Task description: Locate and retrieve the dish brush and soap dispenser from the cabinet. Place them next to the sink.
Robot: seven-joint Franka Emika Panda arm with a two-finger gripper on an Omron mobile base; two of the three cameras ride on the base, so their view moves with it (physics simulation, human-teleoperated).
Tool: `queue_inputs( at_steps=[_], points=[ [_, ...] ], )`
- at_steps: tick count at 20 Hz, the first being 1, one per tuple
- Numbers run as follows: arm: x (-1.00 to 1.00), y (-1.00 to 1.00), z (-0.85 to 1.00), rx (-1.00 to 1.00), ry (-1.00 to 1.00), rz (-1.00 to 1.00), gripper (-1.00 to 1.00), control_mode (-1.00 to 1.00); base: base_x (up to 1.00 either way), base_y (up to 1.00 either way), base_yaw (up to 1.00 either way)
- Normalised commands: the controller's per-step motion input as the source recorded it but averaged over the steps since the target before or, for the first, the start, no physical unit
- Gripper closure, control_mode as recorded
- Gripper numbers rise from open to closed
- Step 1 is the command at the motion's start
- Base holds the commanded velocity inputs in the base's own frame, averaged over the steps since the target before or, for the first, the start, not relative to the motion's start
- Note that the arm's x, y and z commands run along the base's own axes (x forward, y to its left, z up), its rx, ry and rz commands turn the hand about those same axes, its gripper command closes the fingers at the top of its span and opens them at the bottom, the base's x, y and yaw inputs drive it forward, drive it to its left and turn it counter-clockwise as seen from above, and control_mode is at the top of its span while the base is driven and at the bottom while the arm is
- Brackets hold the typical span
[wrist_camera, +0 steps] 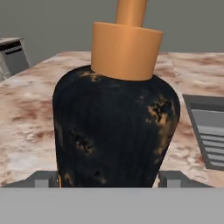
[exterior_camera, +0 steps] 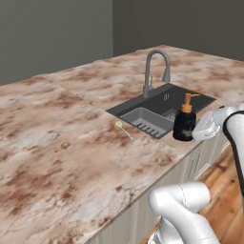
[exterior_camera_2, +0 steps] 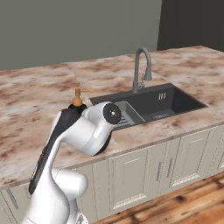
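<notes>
The gripper (wrist_camera: 108, 178) sits low at the soap dispenser (wrist_camera: 116, 131), its two grey fingertips (wrist_camera: 43, 178) standing one on either side of the bottle's base with the jaws spread wide. The black body fills the space between them, and the pads hold it. The bottle is held upright above the marble counter (exterior_camera: 57, 157), near the front edge, its copper-orange pump rising straight up ahead of the hand.

From the left base view the soap dispenser (exterior_camera: 184, 123) shows just in front of the sink (exterior_camera: 164, 107), beside the near corner of the basin, with the white wrist right behind it. From the right base view only the pump and shoulder of the soap dispenser (exterior_camera_2: 78, 101) show above the arm.

Beyond the bottle lies the grey rack (exterior_camera: 145, 120) inside the basin. Off to one side of the rack, on the counter and well apart from the hand, lies the dish brush (exterior_camera: 122, 128), flat, its round head toward the far side. Farthest from the gripper stands the grey gooseneck tap (exterior_camera: 155, 71) at the back rim of the sink (exterior_camera_2: 153, 103)
</notes>
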Motion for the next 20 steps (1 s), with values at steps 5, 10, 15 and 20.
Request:
queue_inputs(
  at_steps=[5, 10, 15, 20],
  points=[
    [0.44, -0.01, -0.39, 0.02, -0.09, 0.13, 1.0, -1.0, 0.0, 0.0, 0.0],
    [0.26, 0.0, -0.32, -0.05, -0.12, 0.12, 1.0, -1.0, 0.0, 0.0, 0.0],
    [0.28, 0.0, -0.14, -0.01, -0.03, 0.07, 1.0, -1.0, 0.0, 0.0, 0.0],
    [0.43, 0.0, -0.19, -0.07, 0.0, 0.05, 1.0, -1.0, 0.0, 0.0, 0.0]
  ],
)
